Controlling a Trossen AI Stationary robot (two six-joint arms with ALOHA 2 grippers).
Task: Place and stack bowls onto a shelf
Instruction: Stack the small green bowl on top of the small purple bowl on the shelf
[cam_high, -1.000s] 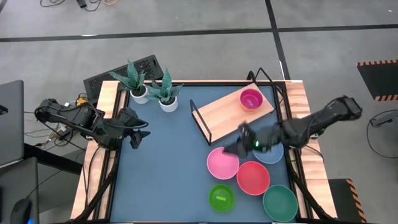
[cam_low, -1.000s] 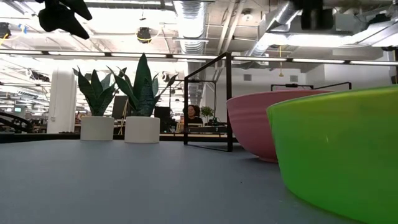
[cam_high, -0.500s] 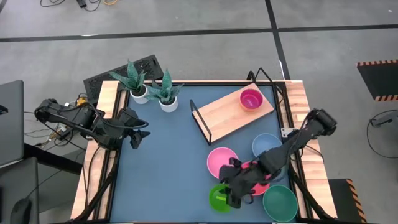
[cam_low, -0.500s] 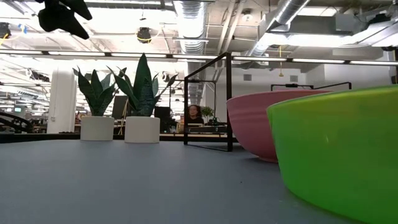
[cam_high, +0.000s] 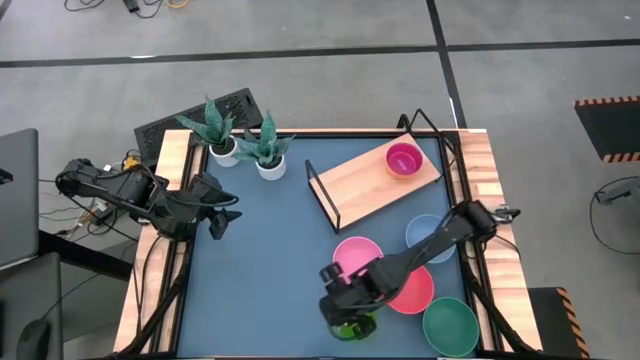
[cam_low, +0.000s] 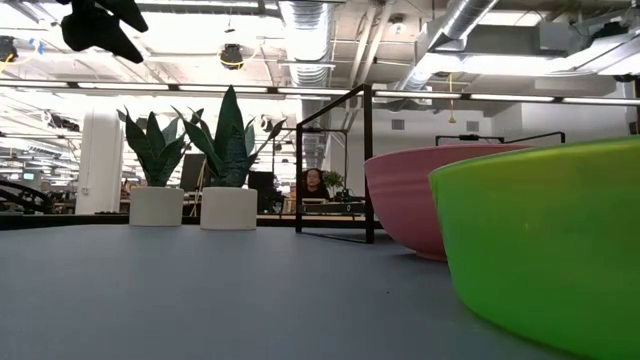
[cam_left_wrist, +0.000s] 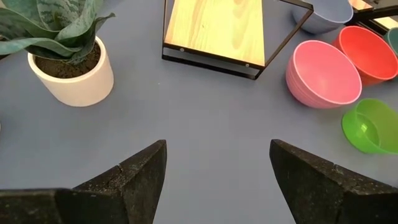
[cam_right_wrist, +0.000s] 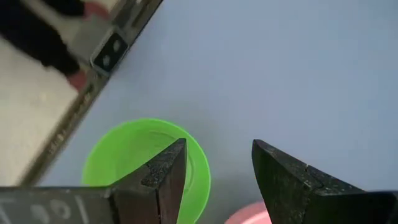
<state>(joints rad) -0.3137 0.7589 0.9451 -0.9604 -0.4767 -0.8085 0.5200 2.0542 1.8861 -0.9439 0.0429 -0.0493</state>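
Hovering open right jaws (cam_high: 338, 308) above empty lime green bowl (cam_high: 352, 324), left jaws (cam_high: 222, 211) open

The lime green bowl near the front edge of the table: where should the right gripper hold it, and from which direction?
Pinch the rim of the lime green bowl, coming down from above. It sits upright and open, so its thin wall fits between the fingers. The right gripper, open, hangs over the rim on the side nearer the pink bowl.
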